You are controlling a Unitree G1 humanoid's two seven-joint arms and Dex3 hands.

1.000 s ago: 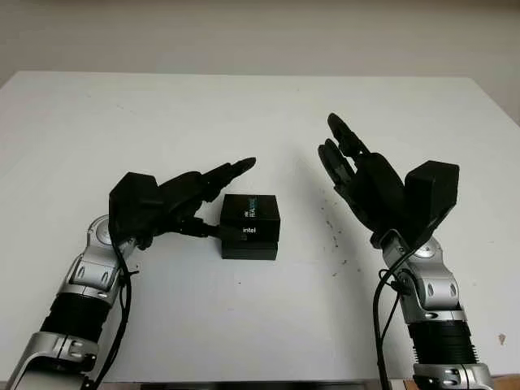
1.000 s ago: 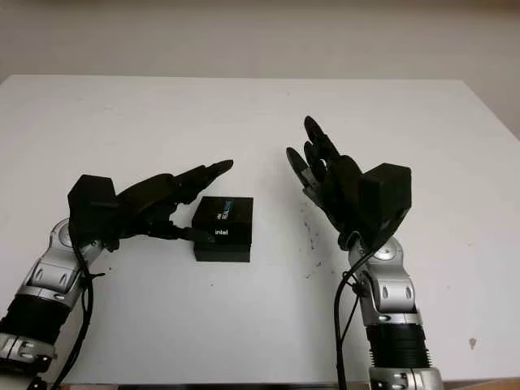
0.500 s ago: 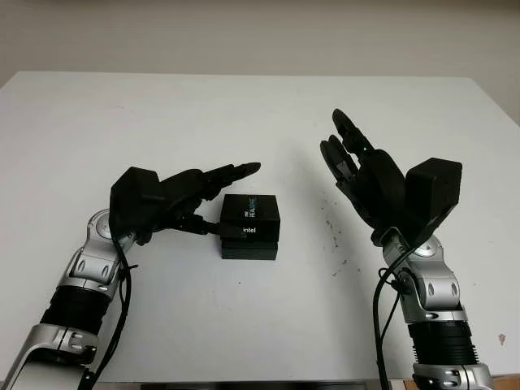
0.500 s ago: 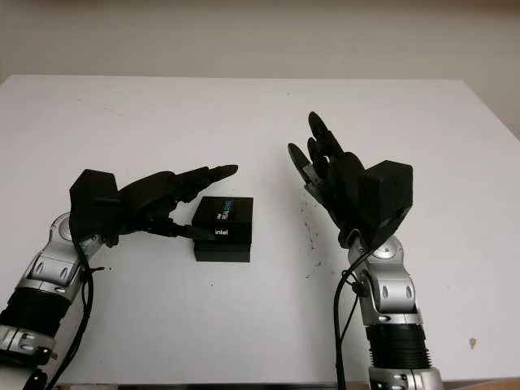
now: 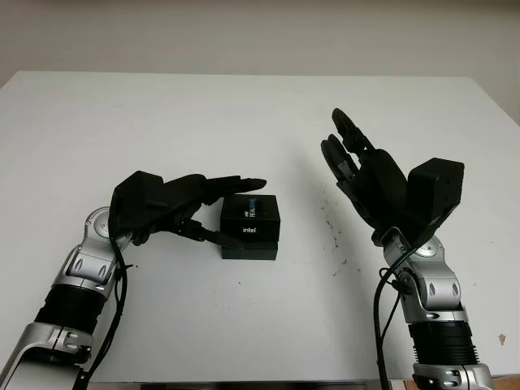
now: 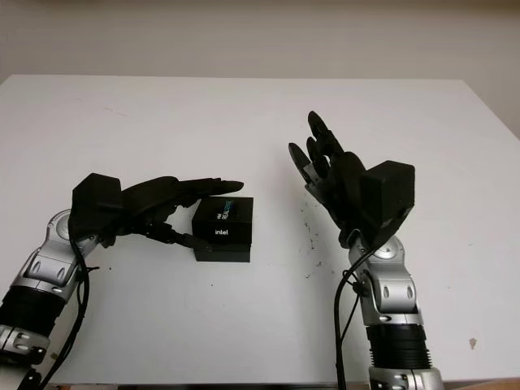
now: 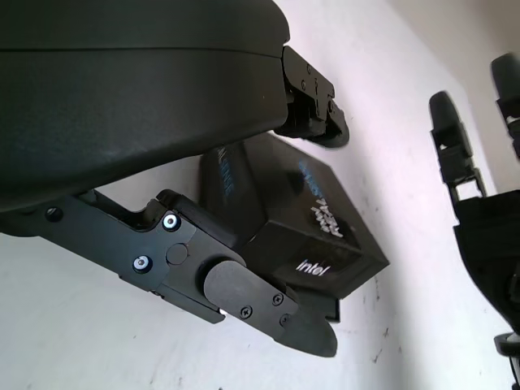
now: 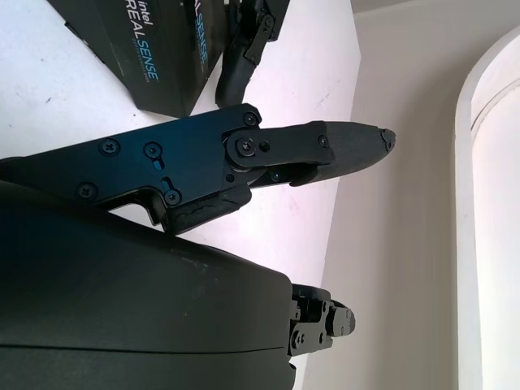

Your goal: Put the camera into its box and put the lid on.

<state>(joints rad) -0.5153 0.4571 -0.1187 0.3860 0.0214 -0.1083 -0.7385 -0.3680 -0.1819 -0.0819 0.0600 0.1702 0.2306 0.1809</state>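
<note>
Box [image 5: 250, 227], black w/ "intel" print, sits near table [image 5: 260, 122] centre, lid [image 5: 251, 214] on top, slightly skewed over base. Left hand [image 5: 175, 207] at box's 9 o'clock: fingers [image 5: 236, 184] reach over lid's far edge, thumb [image 7: 268, 305] against near side; whether it grips the box is unclear. Right hand [image 5: 370, 183] at box's 3 o'clock, well apart, raised off table, holding nothing, palm facing box.

Matt black cardboard box [image 5: 250, 226] on a smooth white table [image 5: 244, 122].

The left hand [image 5: 175, 207] hides the box's [image 5: 250, 227] near-left side; whether it grips is unclear.
</note>
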